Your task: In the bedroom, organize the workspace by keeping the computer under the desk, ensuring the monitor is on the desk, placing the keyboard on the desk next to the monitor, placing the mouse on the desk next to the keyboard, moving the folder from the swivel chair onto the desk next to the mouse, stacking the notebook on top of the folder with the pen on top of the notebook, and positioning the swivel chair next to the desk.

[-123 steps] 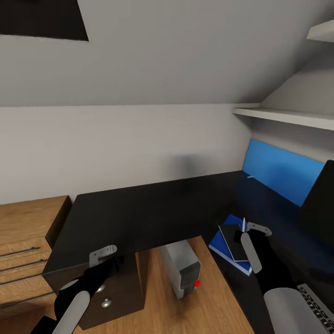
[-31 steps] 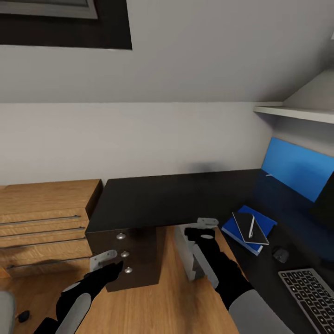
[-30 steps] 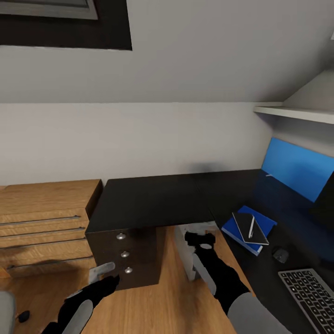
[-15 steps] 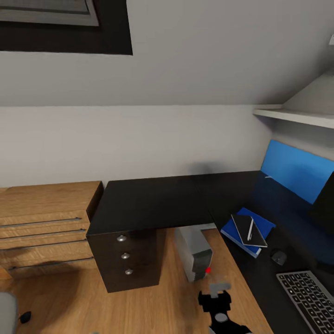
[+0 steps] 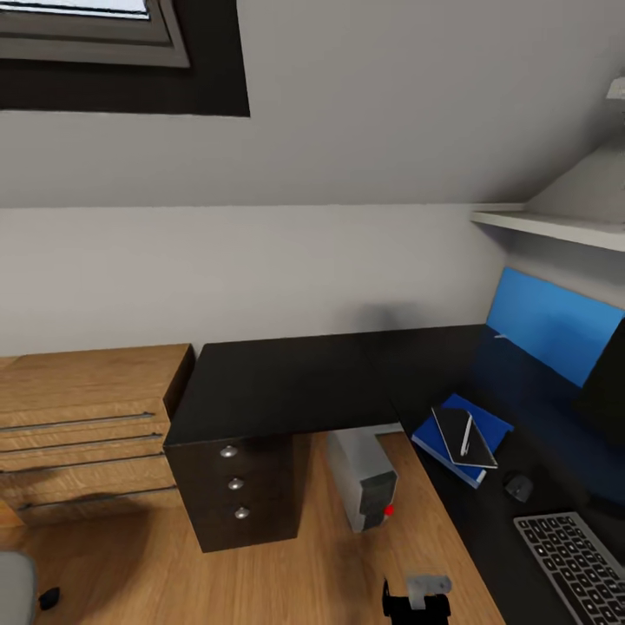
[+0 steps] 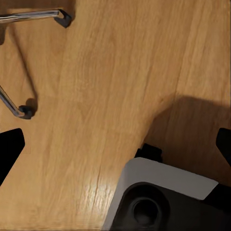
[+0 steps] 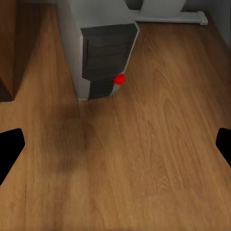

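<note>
Swivel chair (image 5: 10, 588) is the open item. It sits well left of the desk (image 5: 286, 382), out in front of the wooden dresser (image 5: 87, 408). I see just a grey sliver and one caster in the head view, so probably the seat edge, hard to be sure. The left wrist view shows two chrome legs with casters (image 6: 25, 112) on the floor.

Left gripper (image 6: 118, 147) hangs over the floor, fingers spread wide, holding nothing.

Handling guess: the chair is stiff and fairly heavy but free-rolling, and the seat may spin. I'd push or pull at the seat rim or backrest, low and slow, not at the thin legs.

Computer (image 5: 365, 482) stands under the desk, in the knee gap. Right gripper (image 5: 418, 597) is low in front of the desk facing that tower, fingers also spread, empty.

On the desk's right wing the folder (image 5: 486, 421) carries the notebook (image 5: 451, 430) with the pen (image 5: 466, 436) on top. The mouse (image 5: 519, 486) is just beside the folder, then comes the keyboard (image 5: 573, 555), with the monitor (image 5: 555, 334) behind them.
</note>
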`<state>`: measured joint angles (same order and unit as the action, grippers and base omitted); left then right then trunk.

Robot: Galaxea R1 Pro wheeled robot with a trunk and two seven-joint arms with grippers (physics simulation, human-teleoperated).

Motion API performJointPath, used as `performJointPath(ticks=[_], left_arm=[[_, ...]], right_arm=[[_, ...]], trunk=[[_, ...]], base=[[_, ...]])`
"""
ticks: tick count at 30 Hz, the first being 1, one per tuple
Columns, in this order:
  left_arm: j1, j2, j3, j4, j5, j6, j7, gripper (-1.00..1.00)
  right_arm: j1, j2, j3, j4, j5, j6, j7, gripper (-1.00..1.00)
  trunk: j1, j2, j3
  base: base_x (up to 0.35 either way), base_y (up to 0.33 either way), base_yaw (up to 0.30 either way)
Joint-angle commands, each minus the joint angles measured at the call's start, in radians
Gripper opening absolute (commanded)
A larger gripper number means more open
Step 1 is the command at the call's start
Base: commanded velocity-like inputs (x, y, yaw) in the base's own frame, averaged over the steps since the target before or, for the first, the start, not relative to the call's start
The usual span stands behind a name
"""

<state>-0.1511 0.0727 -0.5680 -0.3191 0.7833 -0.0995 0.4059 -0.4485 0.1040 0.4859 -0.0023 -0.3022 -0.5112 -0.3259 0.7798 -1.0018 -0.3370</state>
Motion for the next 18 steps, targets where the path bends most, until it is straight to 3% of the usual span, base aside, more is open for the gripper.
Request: performJointPath(ticks=[1,5,15,18], left_arm=[[-0.001,-0.001,-0.009,0.009,0.01,-0.007,-0.01,1.0],[0.0,-0.007,-0.008,0.041,0.01,-0.017,-0.063,1.0],[-0.001,-0.013,-0.007,0.048,0.01,-0.02,-0.079,1.0],[-0.001,-0.02,-0.006,0.049,0.011,-0.023,-0.08,1.0]], right_arm=[[0.004,0.0,0.009,0.001,-0.007,-0.013,-0.003,1.0],[0.019,0.002,0.011,0.004,-0.005,-0.053,-0.003,1.0],[0.023,0.002,0.011,0.005,-0.004,-0.07,-0.003,1.0],[0.024,-0.002,0.01,0.005,-0.002,-0.115,-0.004,1.0]], trunk=[[-0.004,0.006,0.004],[-0.019,0.034,0.022],[-0.058,0.104,0.069],[-0.069,0.125,0.083]], base=[[0.0,0.0,0.0],[0.0,0.0,0.004],[0.0,0.0,0.094],[0.0,0.0,0.167]])
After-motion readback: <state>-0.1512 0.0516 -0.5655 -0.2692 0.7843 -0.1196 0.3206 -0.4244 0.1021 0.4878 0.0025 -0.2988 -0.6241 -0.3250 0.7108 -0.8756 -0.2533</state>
